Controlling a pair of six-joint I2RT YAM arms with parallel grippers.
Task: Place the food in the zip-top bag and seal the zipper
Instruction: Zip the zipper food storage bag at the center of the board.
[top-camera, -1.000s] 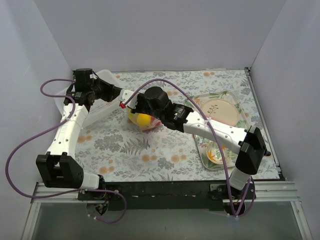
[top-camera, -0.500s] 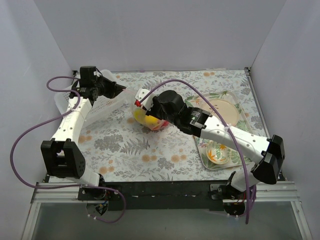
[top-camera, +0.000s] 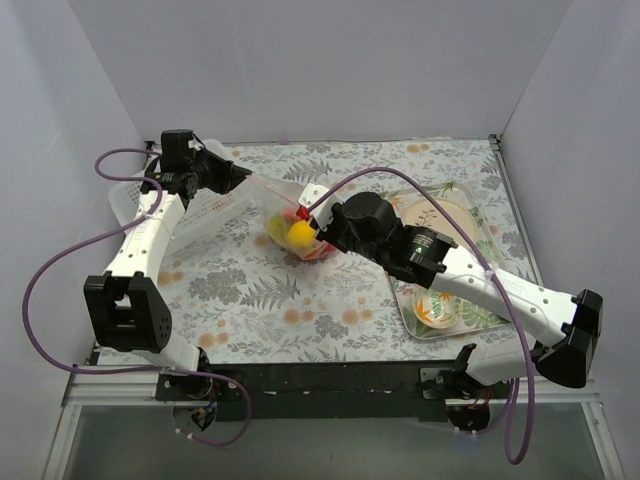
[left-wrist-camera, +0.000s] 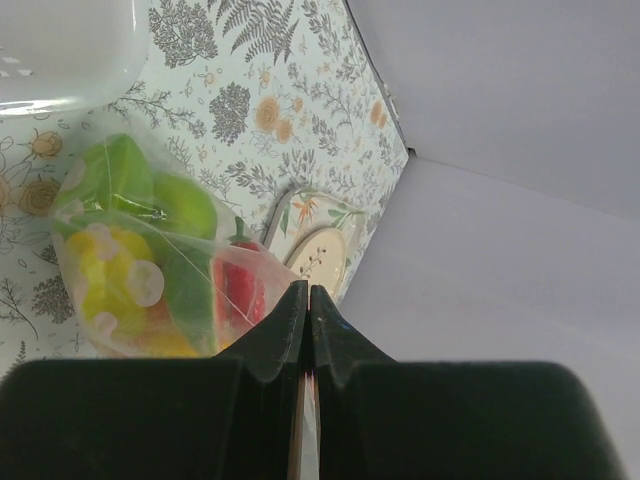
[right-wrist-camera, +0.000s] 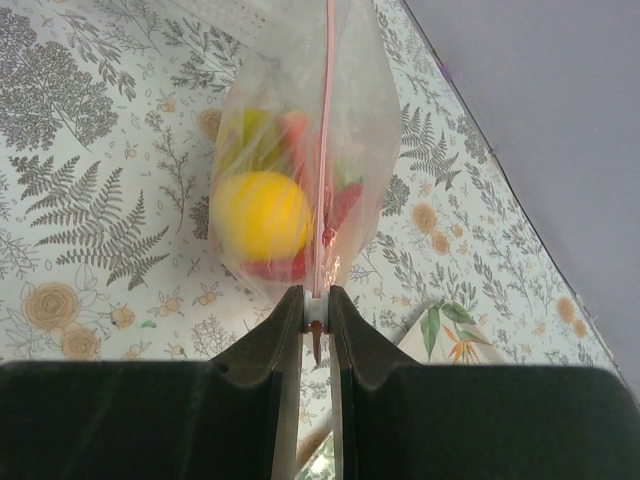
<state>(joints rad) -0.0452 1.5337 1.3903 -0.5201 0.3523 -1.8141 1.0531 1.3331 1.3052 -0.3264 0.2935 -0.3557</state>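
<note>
The zip-top bag (top-camera: 288, 228) hangs above the table between my two grippers, its zipper (right-wrist-camera: 326, 120) stretched as a straight pink line. Inside are the food items: a yellow lemon (right-wrist-camera: 262, 215), green apples (left-wrist-camera: 185, 205) and red pieces (left-wrist-camera: 240, 290). My left gripper (top-camera: 240, 178) is shut on the left end of the bag's mouth; in the left wrist view (left-wrist-camera: 308, 295) its jaws are pressed together on thin plastic. My right gripper (top-camera: 318, 228) is shut on the white slider (right-wrist-camera: 316, 315) at the zipper's right end.
A white slotted basket (top-camera: 195, 205) lies under the left arm at the back left and shows in the left wrist view (left-wrist-camera: 60, 50). A clear tray (top-camera: 492, 240) at the right holds a patterned plate (top-camera: 440, 222) and a bowl (top-camera: 438, 310). Walls close in on three sides.
My right gripper has slid to the right along the zipper, from close by the left gripper to the bag's right end. The left gripper has held its end, shifting slightly.
</note>
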